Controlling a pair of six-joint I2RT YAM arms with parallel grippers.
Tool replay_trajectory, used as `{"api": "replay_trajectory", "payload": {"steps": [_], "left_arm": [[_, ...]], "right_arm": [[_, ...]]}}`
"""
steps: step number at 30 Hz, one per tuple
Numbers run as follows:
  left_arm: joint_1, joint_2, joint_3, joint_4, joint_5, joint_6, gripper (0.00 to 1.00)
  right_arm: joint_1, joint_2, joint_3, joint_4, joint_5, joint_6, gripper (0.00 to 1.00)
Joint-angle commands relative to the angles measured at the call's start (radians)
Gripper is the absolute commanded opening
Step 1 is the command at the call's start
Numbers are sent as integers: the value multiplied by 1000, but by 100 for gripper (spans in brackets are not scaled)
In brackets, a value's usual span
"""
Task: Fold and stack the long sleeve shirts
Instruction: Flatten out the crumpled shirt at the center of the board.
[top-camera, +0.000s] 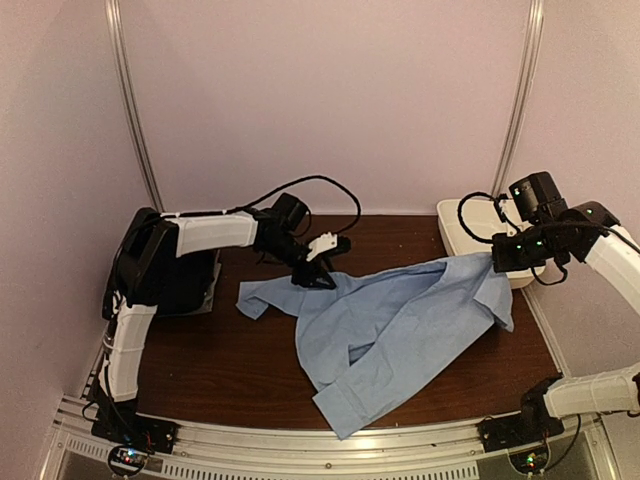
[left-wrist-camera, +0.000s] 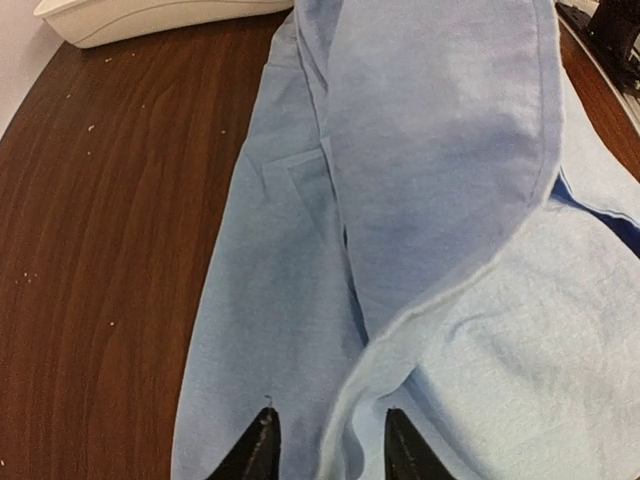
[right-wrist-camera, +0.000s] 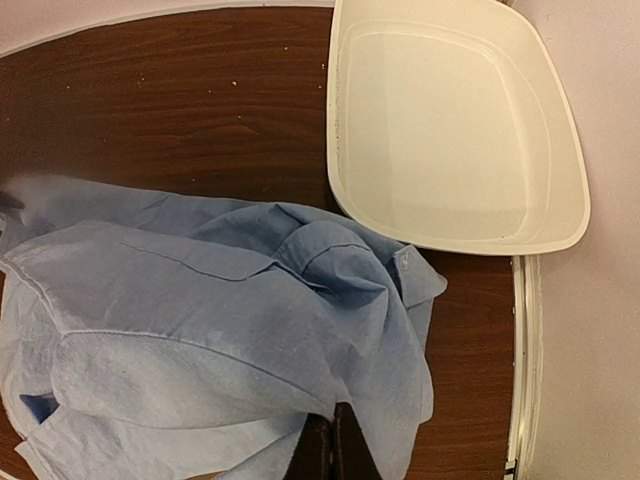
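A light blue long sleeve shirt (top-camera: 400, 320) lies spread and rumpled across the middle of the dark wooden table (top-camera: 230, 350). My right gripper (top-camera: 495, 262) is shut on its collar end and holds that end raised near the tub. In the right wrist view the cloth (right-wrist-camera: 200, 330) bunches over the closed right gripper (right-wrist-camera: 335, 445). My left gripper (top-camera: 318, 275) is closing on a raised edge in the shirt's left part. In the left wrist view the left gripper (left-wrist-camera: 327, 440) has its fingers apart, held above the table, with a raised fold edge between them.
A white rounded rectangular tub (top-camera: 480, 235) stands at the back right corner, its rim (right-wrist-camera: 332, 120) just beyond the lifted collar; it also shows at the top of the left wrist view (left-wrist-camera: 150, 15). A dark bulk (top-camera: 185, 285) sits at the far left beside the left arm.
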Motion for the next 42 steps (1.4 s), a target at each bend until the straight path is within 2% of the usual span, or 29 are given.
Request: {"api": "replay_trajectory", "payload": {"steps": [1, 8, 13, 17, 22, 26, 31, 36, 40, 42], "left_arm": [[24, 7, 33, -33, 43, -25, 30], [56, -50, 25, -33, 18, -110, 0], [77, -168, -36, 26, -7, -261, 0], [77, -300, -92, 87, -108, -405, 0], [77, -472, -115, 95, -230, -557, 0], [76, -569, -64, 60, -291, -662, 0], [76, -658, 48, 22, -446, -718, 0], [76, -674, 301, -143, -532, -704, 0], [76, -739, 355, -178, -500, -709, 0], [74, -779, 346, -176, -454, -727, 0]], "right_arm": [[-10, -11, 18, 6, -4, -7, 0], [-10, -13, 8, 21, -20, -16, 0], [-11, -10, -18, 75, -97, -69, 0], [-10, 14, -24, 121, -174, -108, 0], [-10, 54, 62, 140, -216, -127, 0], [-9, 88, 145, 178, -291, -145, 0], [-1, 137, 334, 206, -356, -160, 0], [0, 192, 650, 132, -395, -176, 0], [2, 197, 832, 71, -499, -163, 0], [3, 176, 852, 62, -550, -146, 0]]}}
